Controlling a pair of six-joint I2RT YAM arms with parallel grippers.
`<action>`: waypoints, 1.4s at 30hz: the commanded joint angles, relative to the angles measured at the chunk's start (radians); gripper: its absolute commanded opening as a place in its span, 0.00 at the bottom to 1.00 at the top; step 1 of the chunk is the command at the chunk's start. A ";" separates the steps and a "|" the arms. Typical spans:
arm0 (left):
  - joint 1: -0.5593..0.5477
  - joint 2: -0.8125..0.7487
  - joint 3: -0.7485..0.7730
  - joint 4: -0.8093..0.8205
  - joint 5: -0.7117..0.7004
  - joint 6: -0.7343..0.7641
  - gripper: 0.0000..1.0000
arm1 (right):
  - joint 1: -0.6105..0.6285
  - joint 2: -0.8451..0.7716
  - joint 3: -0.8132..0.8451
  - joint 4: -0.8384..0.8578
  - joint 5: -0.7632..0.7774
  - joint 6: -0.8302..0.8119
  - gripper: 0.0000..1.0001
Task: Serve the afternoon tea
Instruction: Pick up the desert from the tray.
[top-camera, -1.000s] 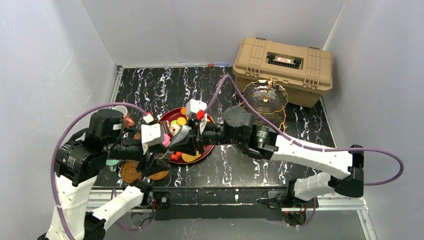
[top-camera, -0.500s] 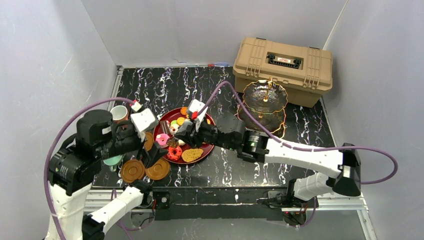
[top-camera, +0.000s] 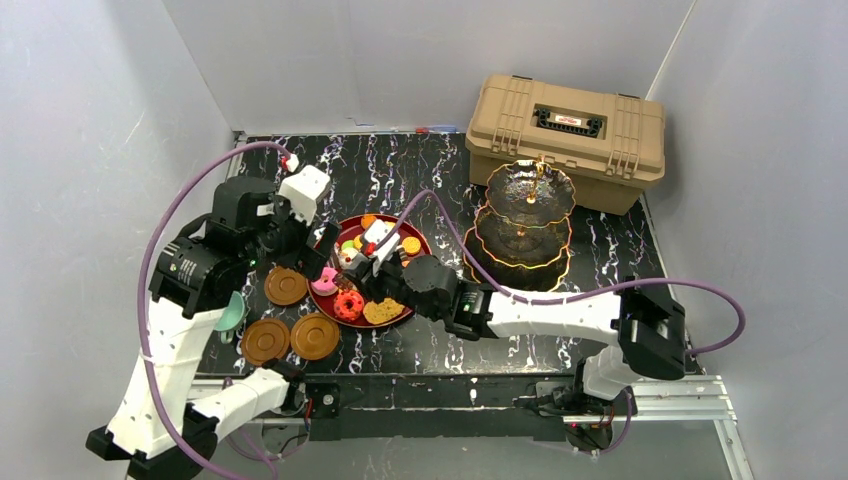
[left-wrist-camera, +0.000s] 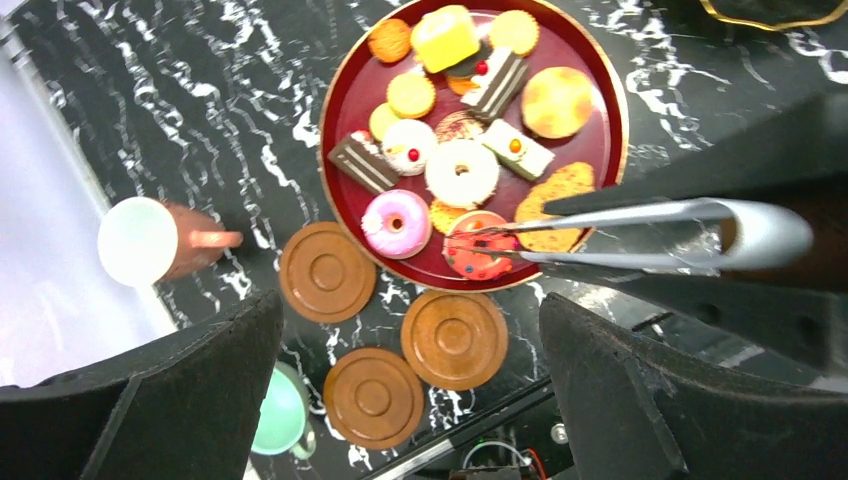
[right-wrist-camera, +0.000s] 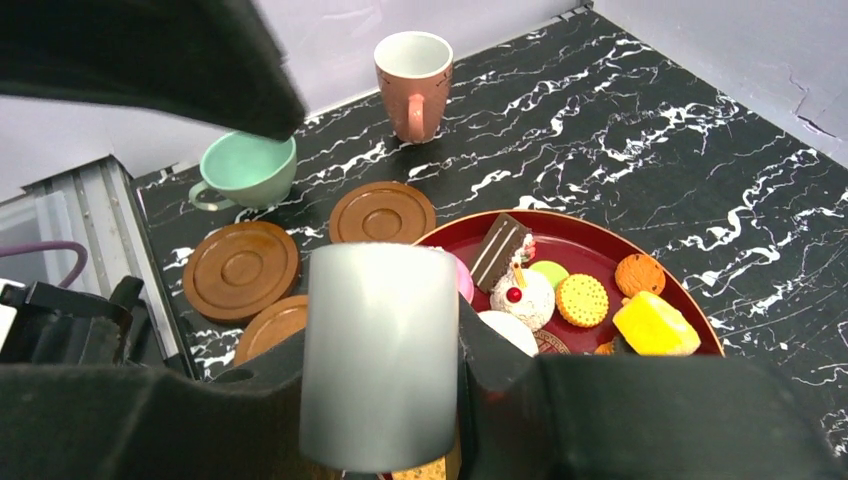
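1. Top external: fixed high behind the arm bases, angled down and forward; widest view, taking in the whole table (top-camera: 350, 170).
2. Left wrist: above the left side, facing straight down, mid-range, over red tray (left-wrist-camera: 598, 150), saucers (left-wrist-camera: 327, 271), pinkish cup (left-wrist-camera: 140, 240), teal cup (left-wrist-camera: 280, 412).
3. Right wrist: low and close, facing left across the tray; metal tongs (right-wrist-camera: 380, 350) blocking the foreground.
4. Shared by all three: tray, saucers, teal cup.

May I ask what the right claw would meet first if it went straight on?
Likely my left claw, across the tray: its tongs point nearly level towards it, though depth is unclear.
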 joint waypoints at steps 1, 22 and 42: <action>0.015 0.018 -0.004 0.007 -0.182 -0.035 0.98 | 0.027 0.008 -0.015 0.185 0.084 0.002 0.26; 0.239 0.075 -0.065 -0.006 -0.030 -0.023 0.98 | 0.081 0.057 -0.075 0.225 0.156 0.005 0.51; 0.239 0.056 -0.089 0.014 -0.020 -0.005 0.98 | 0.085 0.128 -0.094 0.301 0.171 0.009 0.56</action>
